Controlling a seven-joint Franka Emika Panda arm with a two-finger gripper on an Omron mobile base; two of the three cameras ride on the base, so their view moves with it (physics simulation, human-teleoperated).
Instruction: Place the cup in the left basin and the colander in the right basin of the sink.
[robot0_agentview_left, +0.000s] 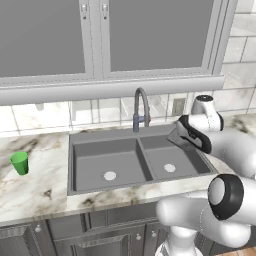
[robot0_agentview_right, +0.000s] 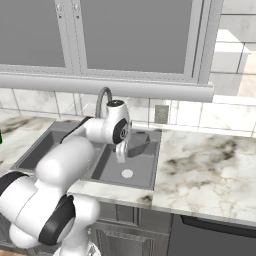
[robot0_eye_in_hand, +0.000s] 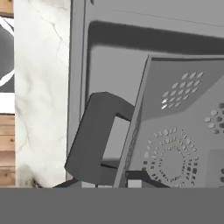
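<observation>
The small green cup (robot0_agentview_left: 20, 163) stands upright on the marble counter, well left of the sink (robot0_agentview_left: 75, 165). The dark grey colander (robot0_agentview_left: 181, 138) hangs tilted above the back of the right basin (robot0_agentview_left: 172, 156), with my gripper (robot0_agentview_left: 187, 134) shut on its rim. From the right base view the colander (robot0_agentview_right: 141, 142) sits just right of the gripper (robot0_agentview_right: 126, 149), over the right basin (robot0_agentview_right: 112, 167). In the hand view the colander's perforated inside (robot0_eye_in_hand: 175, 144) and a loop handle (robot0_eye_in_hand: 94, 140) show close up, above the basin wall (robot0_eye_in_hand: 113, 65). The left basin (robot0_agentview_left: 100, 157) holds nothing.
A tall arched faucet (robot0_agentview_left: 141, 107) rises behind the divider, close to the left of the hand. Wall cabinets (robot0_agentview_left: 100, 35) hang above. Marble counter (robot0_agentview_right: 210, 160) spreads to the right of the sink, and a wall outlet (robot0_agentview_right: 161, 114) sits on the tiled backsplash.
</observation>
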